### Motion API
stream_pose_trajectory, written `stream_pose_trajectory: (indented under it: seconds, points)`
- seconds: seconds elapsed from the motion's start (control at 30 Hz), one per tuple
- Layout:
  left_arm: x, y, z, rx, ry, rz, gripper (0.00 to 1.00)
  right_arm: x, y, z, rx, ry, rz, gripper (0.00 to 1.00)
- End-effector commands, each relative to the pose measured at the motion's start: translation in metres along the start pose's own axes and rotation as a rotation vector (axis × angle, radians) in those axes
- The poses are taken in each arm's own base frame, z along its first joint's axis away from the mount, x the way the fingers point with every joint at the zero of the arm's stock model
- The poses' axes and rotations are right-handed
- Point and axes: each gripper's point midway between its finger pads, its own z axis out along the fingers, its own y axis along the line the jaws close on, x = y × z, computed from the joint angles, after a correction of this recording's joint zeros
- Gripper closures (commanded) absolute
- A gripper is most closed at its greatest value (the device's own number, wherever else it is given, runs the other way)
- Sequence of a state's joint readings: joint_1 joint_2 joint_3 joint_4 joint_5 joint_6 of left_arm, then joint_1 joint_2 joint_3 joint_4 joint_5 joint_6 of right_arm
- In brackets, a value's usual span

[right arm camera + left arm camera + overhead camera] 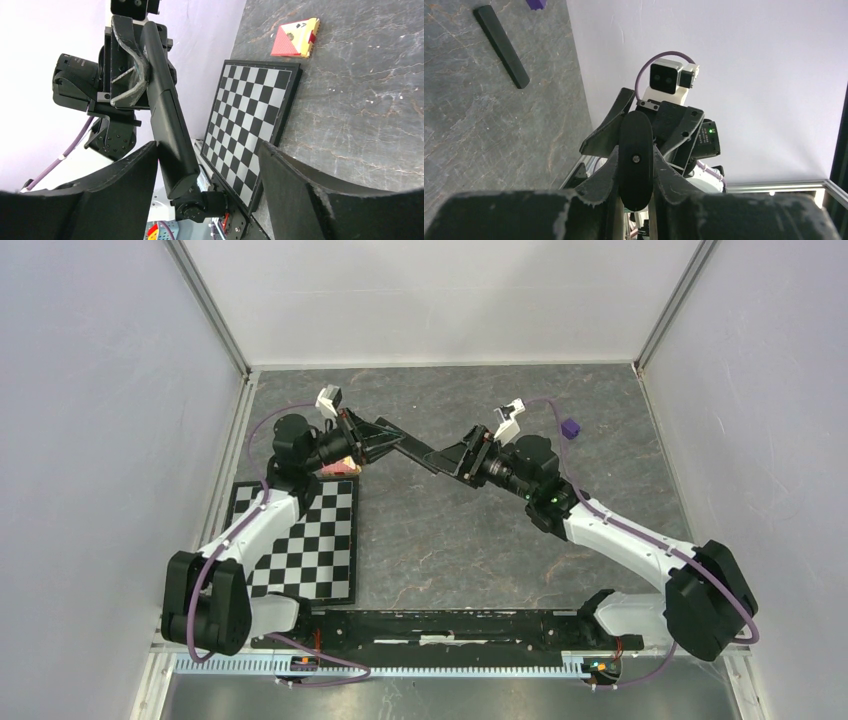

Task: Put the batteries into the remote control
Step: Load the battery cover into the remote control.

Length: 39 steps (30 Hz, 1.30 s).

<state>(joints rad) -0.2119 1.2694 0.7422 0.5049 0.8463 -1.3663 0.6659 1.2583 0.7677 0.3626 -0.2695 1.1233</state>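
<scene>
Remote control (170, 135), one; black bar (501, 45), one

Top external: high over near edge, angled down toward far side. Wrist views: close-range, facing each other. Shared by all: remote control (410, 445).

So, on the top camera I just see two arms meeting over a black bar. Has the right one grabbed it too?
Observer: No. Its wrist camera shows the right end effector open, with a finger on either side of the remote control.
Visitor: Is that the only remote?
Observer: No. The left wrist camera shows a second black bar lying on the table near a purple block.
Visitor: And the pinkish thing by the checkerboard?
Observer: A small red and yellow box, lying flat on the table just off the board.
</scene>
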Motion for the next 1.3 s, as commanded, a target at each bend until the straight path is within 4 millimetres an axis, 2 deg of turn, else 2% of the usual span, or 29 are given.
stream_pose_trajectory:
  seconds: [0.0, 0.17, 0.3, 0.43, 0.53, 0.63, 0.83, 1.17, 1.27]
  points:
    - [-0.007, -0.053, -0.003, 0.117, -0.033, 0.054, 0.98, 0.009, 0.001, 0.001, -0.035, 0.026, 0.006, 0.27]
    - [-0.012, -0.077, -0.003, 0.175, -0.043, 0.059, 0.98, 0.015, -0.013, -0.001, 0.002, 0.036, 0.026, 0.43]
    - [-0.011, -0.088, -0.004, 0.202, -0.037, 0.084, 0.98, 0.015, -0.012, 0.002, -0.004, 0.039, 0.036, 0.45]
    - [0.000, -0.093, -0.003, 0.233, -0.003, 0.098, 0.98, 0.015, -0.010, 0.009, -0.014, 0.050, 0.063, 0.53]
    - [0.014, -0.096, 0.000, 0.256, 0.031, 0.104, 0.98, 0.012, -0.002, 0.018, -0.050, 0.041, 0.050, 0.58]
    - [0.026, -0.092, 0.003, 0.252, 0.062, 0.103, 0.98, 0.006, 0.015, 0.026, -0.130, 0.021, 0.029, 0.67]
    - [0.039, -0.081, 0.001, 0.202, 0.105, 0.143, 0.98, -0.005, 0.042, 0.033, -0.235, -0.006, -0.011, 0.82]
    - [0.057, -0.060, -0.004, 0.143, 0.205, 0.182, 0.98, -0.011, 0.052, 0.043, -0.270, -0.004, 0.010, 0.81]
    - [0.055, -0.054, -0.001, 0.092, 0.225, 0.229, 0.98, -0.021, 0.055, 0.043, -0.290, -0.044, -0.048, 0.75]
